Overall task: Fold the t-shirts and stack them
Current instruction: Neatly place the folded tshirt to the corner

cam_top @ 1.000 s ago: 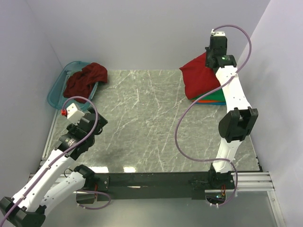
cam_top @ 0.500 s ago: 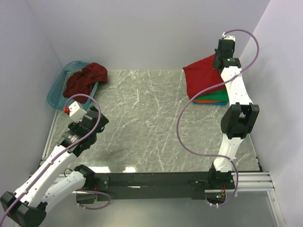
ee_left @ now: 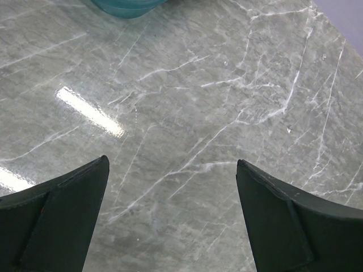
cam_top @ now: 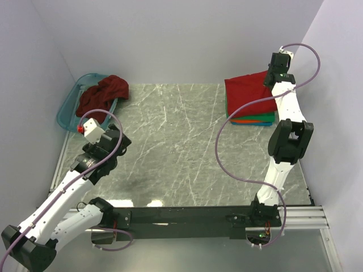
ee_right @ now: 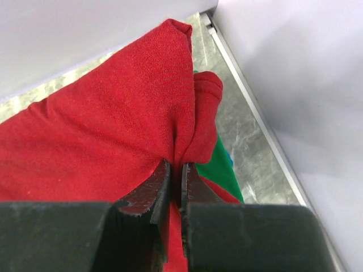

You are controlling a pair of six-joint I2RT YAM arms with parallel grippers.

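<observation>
The bright red t-shirt (cam_top: 248, 94) lies folded on top of a stack at the far right; below it show the green shirt (cam_top: 262, 118), an orange-red edge and a blue edge. My right gripper (ee_right: 176, 170) is shut on a pinch of the red shirt (ee_right: 102, 136) at its far right edge; in the top view the gripper (cam_top: 273, 77) is over the stack's back right corner. The maroon t-shirt (cam_top: 101, 94) lies crumpled over the teal basket (cam_top: 67, 109) at the far left. My left gripper (ee_left: 170, 175) is open and empty above bare table, near the basket.
The walls stand close at the back and both sides. The table's metal right edge (ee_right: 266, 136) runs just beside the stack. A corner of the basket (ee_left: 125, 7) shows at the top of the left wrist view. Marble table (cam_top: 176, 141) lies between both arms.
My right gripper has carried the red shirt's edge down and to the right, and the shirt has gone from a raised bunch to lying flat on the stack. My left arm has moved slightly forward.
</observation>
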